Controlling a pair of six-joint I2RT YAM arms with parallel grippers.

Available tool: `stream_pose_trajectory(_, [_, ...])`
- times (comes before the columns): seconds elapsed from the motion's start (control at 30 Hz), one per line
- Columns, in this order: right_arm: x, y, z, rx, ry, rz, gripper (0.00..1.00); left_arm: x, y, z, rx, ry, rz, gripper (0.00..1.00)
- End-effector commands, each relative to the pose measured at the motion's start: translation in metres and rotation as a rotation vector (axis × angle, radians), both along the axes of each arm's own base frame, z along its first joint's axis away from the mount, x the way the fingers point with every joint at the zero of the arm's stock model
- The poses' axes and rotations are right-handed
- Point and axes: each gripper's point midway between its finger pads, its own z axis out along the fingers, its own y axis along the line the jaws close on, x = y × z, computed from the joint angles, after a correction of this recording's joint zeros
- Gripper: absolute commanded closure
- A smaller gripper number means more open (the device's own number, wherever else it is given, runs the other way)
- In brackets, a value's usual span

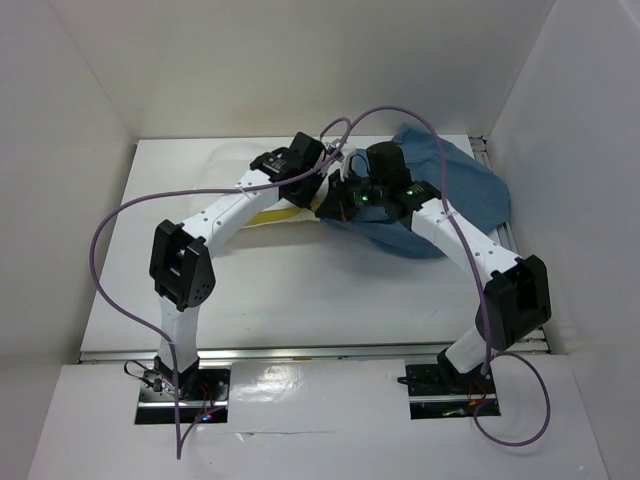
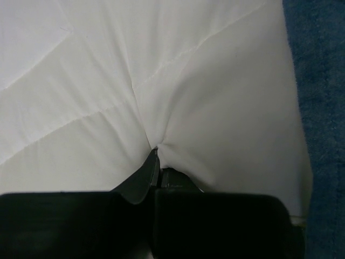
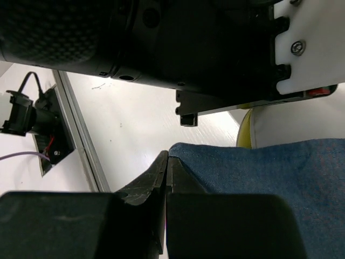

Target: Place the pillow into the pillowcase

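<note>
white quilted cloth of the pillow (image 2: 205, 91) is bunched in my left gripper (image 2: 156, 162), jaws pinched on a fold. my right gripper (image 3: 168, 164) is clamped on the hem of the blue pillowcase (image 3: 269, 183), lying at two o'clock on the table (image 1: 330, 290). i judge this the feeding step: next, lift that hem and push the pillow toward three o'clock. the case's mouth is hidden from above; how much is inside i cannot tell.

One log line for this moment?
left gripper: shut on pillow | right gripper: shut on pillowcase | pillow: not fully in pillowcase
</note>
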Motion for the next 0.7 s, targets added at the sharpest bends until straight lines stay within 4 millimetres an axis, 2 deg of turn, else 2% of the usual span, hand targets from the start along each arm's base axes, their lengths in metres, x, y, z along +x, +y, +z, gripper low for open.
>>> stream_pose_trajectory(0.0, [0.002,0.020,0.040,0.077,-0.128,0.045,1.00,0.002,-0.022,0.002,-0.095,-0.010,-0.018,1.00])
stream_pose_trajectory(0.1, [-0.001,0.015,0.042,0.065,-0.138,0.029,0.95,-0.007,-0.022,-0.008,-0.102,0.029,-0.016,1.00])
stream_pose_trajectory(0.23, [0.000,0.004,0.052,0.049,-0.180,-0.023,0.62,-0.021,-0.024,-0.023,-0.122,0.093,-0.026,1.00])
stream_pose_trajectory(0.37, [0.007,-0.018,0.067,-0.008,-0.266,-0.138,0.45,-0.030,-0.023,-0.036,-0.126,0.141,-0.019,1.00])
stream_pose_trajectory(0.4, [0.008,-0.028,0.080,-0.005,-0.306,-0.170,0.43,-0.036,-0.021,-0.042,-0.121,0.165,-0.023,1.00])
stream_pose_trajectory(0.53, [0.013,-0.062,0.099,-0.039,-0.371,-0.308,0.34,-0.055,-0.021,-0.049,-0.140,0.227,-0.054,0.99])
stream_pose_trajectory(0.57, [0.017,-0.077,0.112,-0.040,-0.413,-0.364,0.32,-0.060,-0.021,-0.051,-0.145,0.240,-0.060,0.99])
stream_pose_trajectory(0.6, [0.019,-0.084,0.109,-0.051,-0.411,-0.389,0.31,-0.069,-0.018,-0.057,-0.146,0.271,-0.068,1.00])
stream_pose_trajectory(0.63, [0.024,-0.089,0.107,-0.054,-0.416,-0.412,0.31,-0.072,-0.019,-0.053,-0.160,0.265,-0.076,1.00])
stream_pose_trajectory(0.67, [0.031,-0.100,0.115,-0.049,-0.440,-0.455,0.31,-0.077,-0.017,-0.055,-0.163,0.277,-0.081,1.00])
